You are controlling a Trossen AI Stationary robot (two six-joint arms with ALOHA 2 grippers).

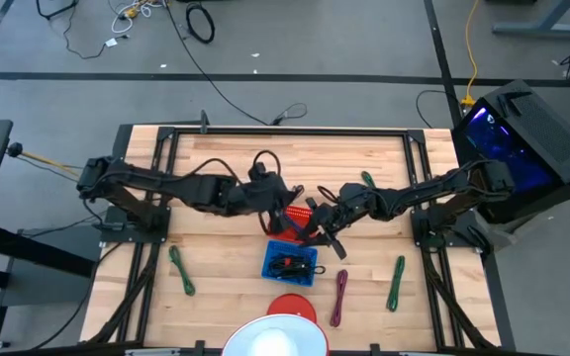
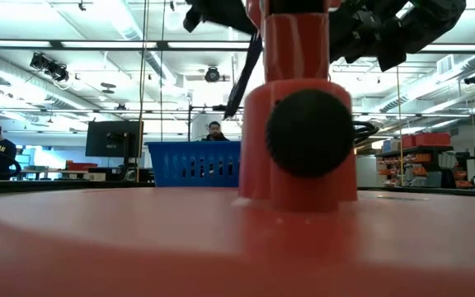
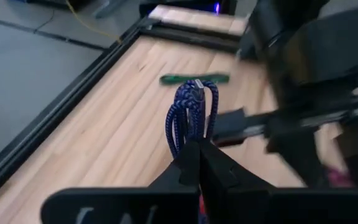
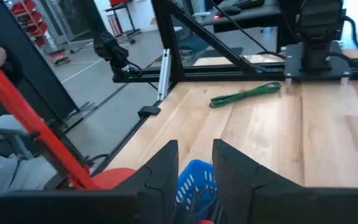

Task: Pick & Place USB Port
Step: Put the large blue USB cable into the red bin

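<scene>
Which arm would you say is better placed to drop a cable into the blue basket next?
Probably the left: its gripper is shut on the blue braided cable, near the blue basket. The right gripper hovers over the basket, open and empty.

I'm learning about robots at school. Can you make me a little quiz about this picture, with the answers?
1. True or false: the left gripper is shut on a bundled blue cable.
2. What colour is the basket on the table? A red, B blue, C yellow.
3. Fill in: the cable lying by the left arm's base is ____.

Key:
1. True. The wrist view shows the fingers pinching the blue cable.
2. B, blue.
3. Green.
</scene>
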